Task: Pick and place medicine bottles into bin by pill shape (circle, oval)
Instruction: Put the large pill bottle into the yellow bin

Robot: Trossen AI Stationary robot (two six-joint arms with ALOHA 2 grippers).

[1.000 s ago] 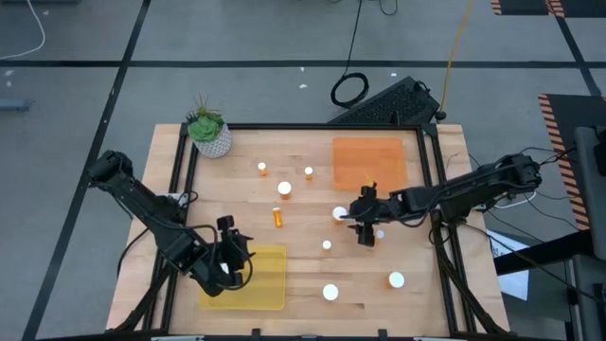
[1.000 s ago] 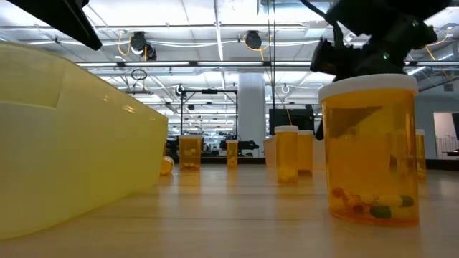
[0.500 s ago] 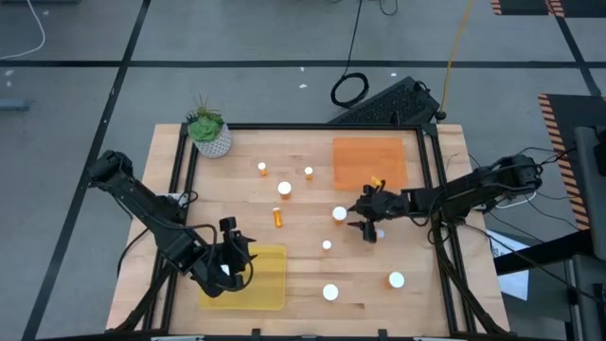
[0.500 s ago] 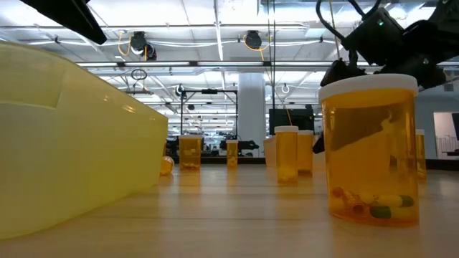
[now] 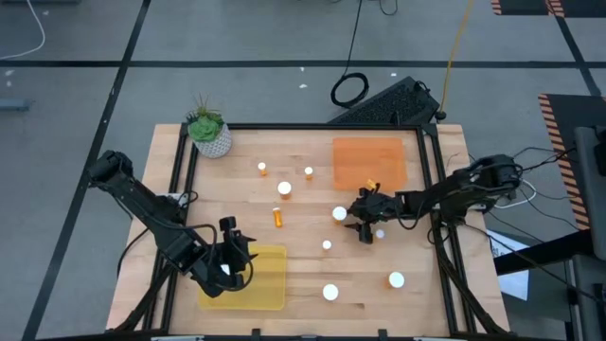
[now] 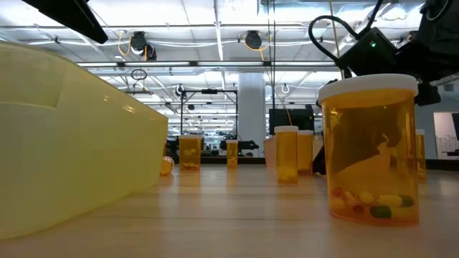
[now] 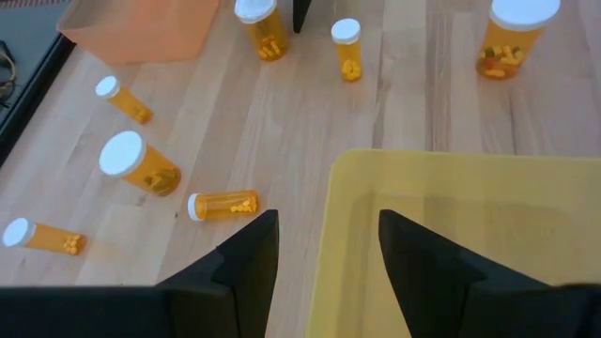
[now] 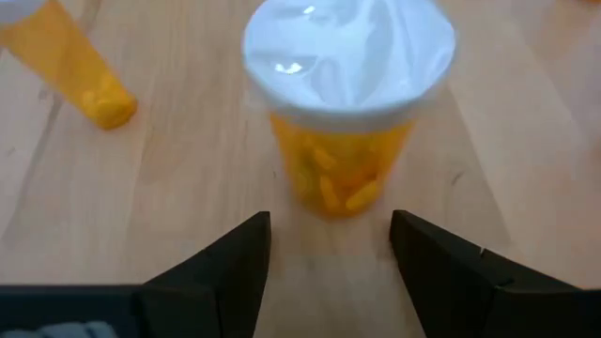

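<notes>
The table (image 5: 303, 275) carries a yellow tray (image 5: 270, 279) at its front left corner and an orange tray (image 5: 367, 161) toward the back right. The left gripper (image 7: 324, 258) waits over the yellow tray, fingers spread. The right gripper (image 8: 329, 244), spread and empty, faces an upright wide-capped bottle (image 8: 346, 103) near the table's middle. It looks light, stiff and slick: pinch the orange wall below the cap

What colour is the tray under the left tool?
Translucent yellow tray, beneath the open left tool. Left wrist view shows it best.
</notes>
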